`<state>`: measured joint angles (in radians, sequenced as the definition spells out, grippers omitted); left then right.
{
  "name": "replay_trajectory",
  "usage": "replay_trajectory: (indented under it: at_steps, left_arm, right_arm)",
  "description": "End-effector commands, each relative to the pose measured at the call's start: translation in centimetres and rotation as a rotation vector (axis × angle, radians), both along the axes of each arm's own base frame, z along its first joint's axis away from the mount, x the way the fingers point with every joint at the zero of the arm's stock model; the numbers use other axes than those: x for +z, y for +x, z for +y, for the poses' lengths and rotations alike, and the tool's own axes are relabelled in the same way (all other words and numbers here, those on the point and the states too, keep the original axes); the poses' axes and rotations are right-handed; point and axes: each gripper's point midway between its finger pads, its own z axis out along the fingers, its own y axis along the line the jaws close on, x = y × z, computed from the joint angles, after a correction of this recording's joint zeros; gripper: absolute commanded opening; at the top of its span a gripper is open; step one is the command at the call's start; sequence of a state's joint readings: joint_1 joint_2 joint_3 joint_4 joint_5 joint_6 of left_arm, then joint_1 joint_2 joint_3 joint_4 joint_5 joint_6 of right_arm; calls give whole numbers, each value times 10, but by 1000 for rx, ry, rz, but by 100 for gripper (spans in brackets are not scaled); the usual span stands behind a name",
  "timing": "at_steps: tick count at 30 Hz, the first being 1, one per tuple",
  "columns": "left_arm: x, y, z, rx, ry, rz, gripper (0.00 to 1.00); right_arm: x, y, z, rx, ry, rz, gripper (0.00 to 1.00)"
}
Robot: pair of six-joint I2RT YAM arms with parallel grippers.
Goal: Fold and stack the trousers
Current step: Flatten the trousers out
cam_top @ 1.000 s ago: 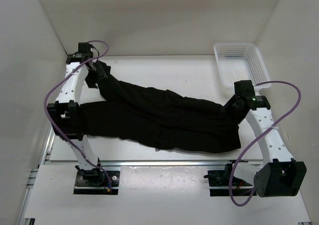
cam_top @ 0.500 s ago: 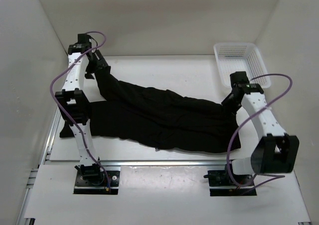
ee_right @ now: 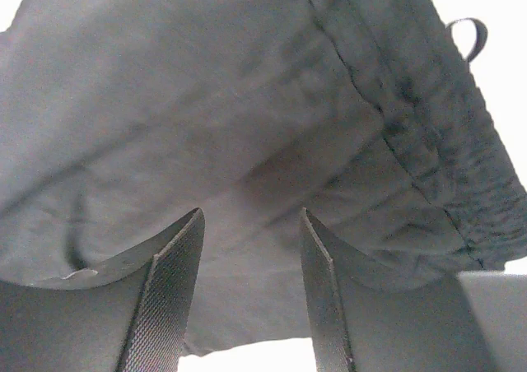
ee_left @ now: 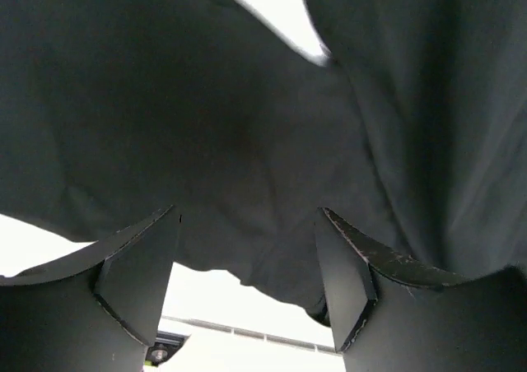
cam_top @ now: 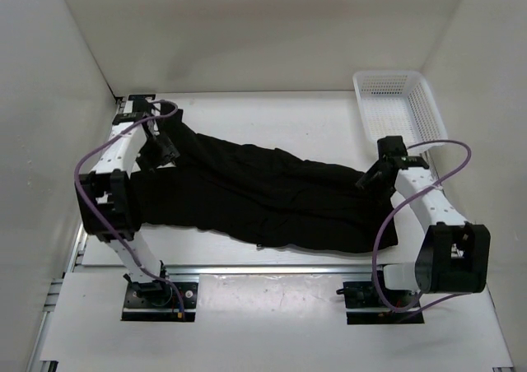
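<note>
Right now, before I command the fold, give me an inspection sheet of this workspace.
Surface: white table, partly under cloth.
Job's things: black soft-cloth trousers, spread out, unfolded, legs left, waistband right.
Clutter: white plastic mesh basket, far right corner, apart from the trousers.
Grippers: left gripper open over a leg; right gripper open over the waistband.
Cables: purple left cable and right cable loop off the arms.
Surroundings: white walls.

A white table (cam_top: 272,117) fills a white-walled booth, with a plain back wall (cam_top: 263,34), a left wall (cam_top: 41,141) and a right wall (cam_top: 486,67) closing in on it. A metal rail (cam_top: 272,267) runs along the table's near edge, with a white board (cam_top: 263,331) in front. The light is soft and even, and shadows are faint.
</note>
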<state>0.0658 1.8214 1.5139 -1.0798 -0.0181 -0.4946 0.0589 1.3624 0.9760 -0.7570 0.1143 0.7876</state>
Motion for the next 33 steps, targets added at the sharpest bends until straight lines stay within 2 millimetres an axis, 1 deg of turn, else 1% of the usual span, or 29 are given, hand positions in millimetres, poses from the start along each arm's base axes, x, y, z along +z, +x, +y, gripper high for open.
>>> replay_trajectory:
  at_steps: [1,2,3,4,5,6,7,8,9,10,11,12,13,14,15,16,17,19,20,21,23,24,26,28,29,30,31,32,33]
  left_arm:
    - [12,-3,-2,19,-22,-102,77]
    - [9,-3,-7,19,-27,-102,77]
    - [-2,-1,-10,10,-28,-81,77]
    - [-6,4,-19,-12,-38,-84,77]
    - [-10,6,-19,-2,-41,-73,77]
    - [-20,8,-19,-1,-42,-46,77]
    - [-25,10,-21,7,-55,-41,79]
    - [-30,12,-21,7,-55,-37,79]
    - [-44,10,-21,8,-56,4,79]
    - [-51,11,-24,4,-76,16,79]
    - [-58,10,-27,2,-89,37,79]
    - [-67,5,-27,10,-111,65,79]
    - [-78,-2,-27,19,-134,104,79]
    - [-81,-7,-23,64,-157,121,77]
    - [-90,-16,-24,67,-159,156,77]
    - [-87,-16,-19,77,-150,147,77]
    - [-92,-21,-15,82,-124,163,77]
    - [-91,-25,-11,76,-101,164,77]
    - [-90,-33,-11,69,-101,189,77]
    - [-92,-38,-6,73,-93,200,77]
    - [-94,-48,-3,77,-72,226,77]
    - [-101,-61,0,90,-75,261,77]
    - [-98,-68,-1,90,-75,260,77]
    - [-94,-74,3,66,-52,254,77]
    - [-86,-74,5,67,-36,238,77]
    - [-80,-73,8,52,-19,230,77]
    - [-68,-60,16,36,15,191,77]
    - [-59,-53,19,38,31,172,77]
    - [-46,-48,22,24,48,155,77]
  right_arm:
    - [-12,-15,4,29,28,14,56]
    - [-15,-18,6,33,40,25,56]
    - [-15,-16,9,43,40,15,56]
    - [-20,-14,9,43,40,25,56]
    - [-19,-7,12,54,40,12,56]
    - [-23,-4,16,76,36,23,54]
    - [-16,8,20,81,50,-1,54]
    - [-15,14,25,111,45,-4,54]
    - [-21,19,32,143,41,12,54]
    - [-14,31,40,162,52,-7,54]
    - [-14,36,48,186,52,-3,54]
    - [-25,40,49,186,49,30,56]
    - [-27,44,55,191,52,39,56]
    - [-30,44,56,177,55,59,56]
    - [-37,42,59,160,50,80,56]
    - [-37,43,58,146,45,79,56]
    - [-48,30,58,145,42,119,56]
    - [-58,20,54,141,29,145,56]
    - [-61,14,53,140,27,156,56]
    - [-67,0,48,136,11,187,56]
    - [-71,-16,42,132,-7,227,56]
    - [-73,-27,38,129,-19,242,56]
    - [-67,-39,36,114,-16,245,56]
    - [-65,-53,34,89,-13,265,56]
    - [-55,-56,34,80,-8,246,56]
    - [-53,-61,34,70,5,246,56]
    - [-48,-62,34,71,7,232,56]
    - [-40,-61,32,59,3,201,56]
    - [-35,-62,30,56,-10,196,56]
